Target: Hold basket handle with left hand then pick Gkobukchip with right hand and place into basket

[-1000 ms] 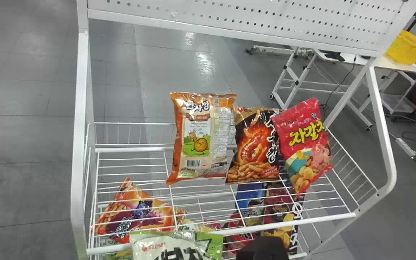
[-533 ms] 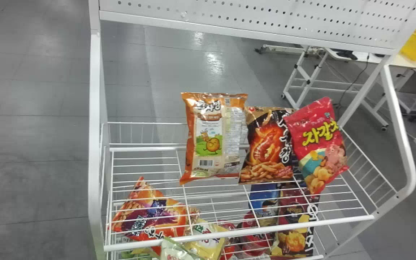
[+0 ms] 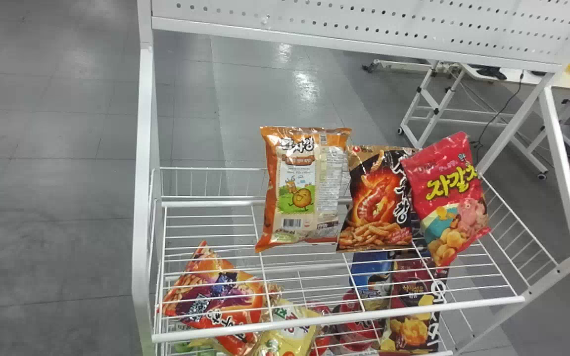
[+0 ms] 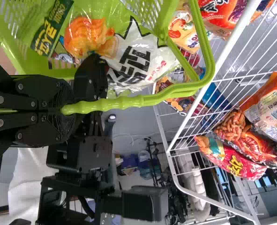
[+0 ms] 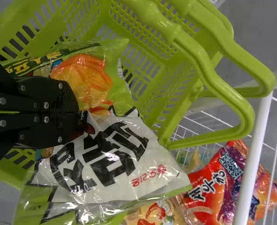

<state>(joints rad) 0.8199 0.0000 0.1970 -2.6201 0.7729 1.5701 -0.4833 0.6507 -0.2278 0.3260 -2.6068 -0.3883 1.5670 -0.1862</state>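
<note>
The left gripper [image 4: 67, 110] is clasping the basket handle [image 4: 143, 100], closed fingers hiding the gripped stretch; the right gripper [image 5: 78, 114] is pinching Gkobukchip [image 5: 105, 161], closed fingers covering the held part.

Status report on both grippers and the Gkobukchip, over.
Left gripper shut on basket handle. Right gripper pinching Gkobukchip at the basket's open top. No obstruction seen between them.

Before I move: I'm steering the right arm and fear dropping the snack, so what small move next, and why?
Probably ease the bag farther over the basket before letting go: the right gripper pinches it, but part looks outside the opening, while the left gripper holds the handle.
</note>
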